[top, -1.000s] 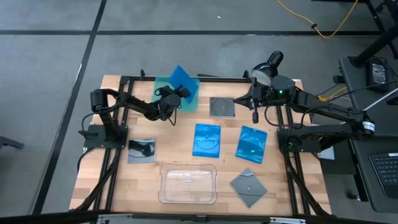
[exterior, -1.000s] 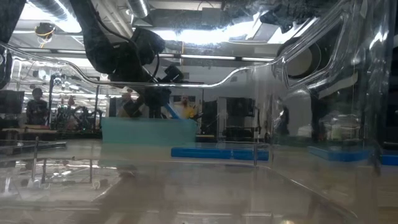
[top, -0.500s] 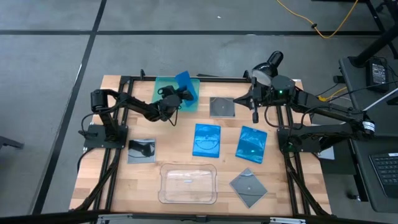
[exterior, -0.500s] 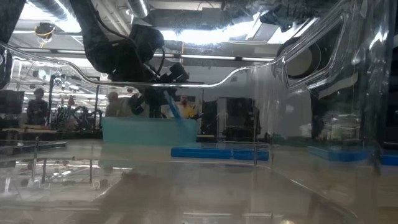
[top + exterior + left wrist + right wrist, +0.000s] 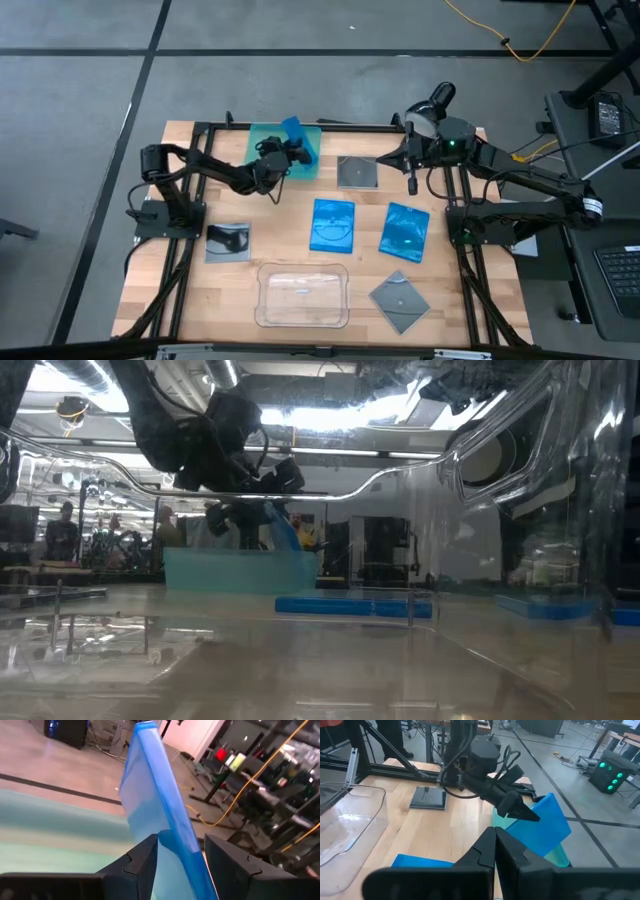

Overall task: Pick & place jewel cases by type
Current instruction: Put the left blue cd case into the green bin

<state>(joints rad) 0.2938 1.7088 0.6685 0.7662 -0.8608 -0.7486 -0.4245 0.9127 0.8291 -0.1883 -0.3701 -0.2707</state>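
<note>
A bright blue jewel case (image 5: 296, 133) stands on edge, tilted, with its lower part inside the teal tray (image 5: 262, 138) at the table's far side. My left gripper (image 5: 288, 152) reaches level into the tray, open, with one finger on each side of the case (image 5: 150, 785). My right gripper (image 5: 409, 185) hangs shut and empty above the table near a dark grey case (image 5: 356, 172). Two more blue cases (image 5: 332, 224) (image 5: 405, 231) lie flat mid-table. Grey cases lie at the near right (image 5: 400, 300) and at the left (image 5: 229, 241). My left gripper has the blue case's lower part (image 5: 172, 847) between its spread fingers, coming level from the table's left. A thin gap shows beside one finger (image 5: 227, 857). Whether the other finger (image 5: 142, 857) touches the case, I cannot tell. The case's lower edge is hidden inside the tray.
A clear plastic tray (image 5: 302, 294) sits at the near edge and fills the front of the low view. Black frame bars run along the table's left, right and far sides. Bare wood lies between the teal tray and the flat cases.
My left gripper has opened and rolled about its own line while staying at the teal tray. The blue case, seen broad from above a second ago, has tipped nearer to standing on edge and sunk lower into the tray.
</note>
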